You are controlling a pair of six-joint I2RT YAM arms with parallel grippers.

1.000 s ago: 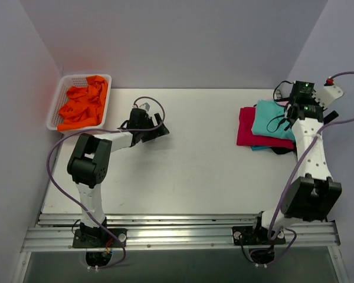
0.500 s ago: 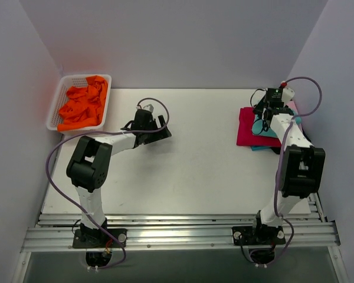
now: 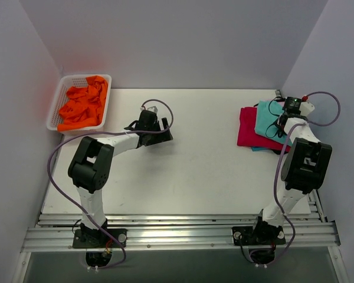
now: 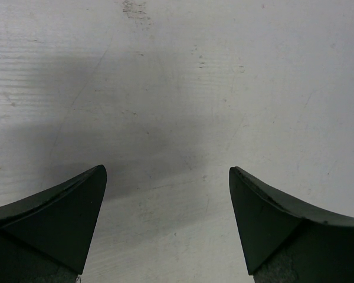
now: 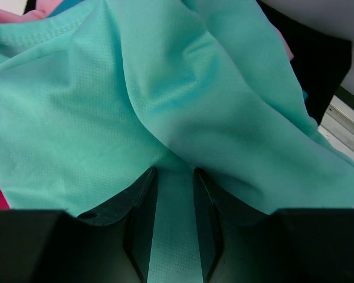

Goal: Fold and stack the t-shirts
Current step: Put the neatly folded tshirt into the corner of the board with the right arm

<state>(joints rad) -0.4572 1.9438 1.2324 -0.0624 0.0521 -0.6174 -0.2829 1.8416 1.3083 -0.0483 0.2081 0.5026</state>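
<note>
Right gripper (image 5: 174,177), repositioned over the far-right stack: clamped on a fold of one teal t-shirt (image 5: 165,100), atop one red t-shirt (image 3: 246,132). Left gripper (image 4: 168,177): fingers apart. One basket (image 3: 55,109), far left: orange garments (image 3: 82,106).

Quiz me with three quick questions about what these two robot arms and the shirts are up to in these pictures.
1. True or false: the left claw is gripping a shirt.
2. Which colour of fabric is pinched in the right claw? A red, B teal, C black.
3. Fill in: the orange cloth lies in a white mesh ____ at the far left corner.

Key
1. False. Its jaws stand wide open over the bare table.
2. B. A fold of the teal t-shirt sits between the jaws.
3. basket
</note>
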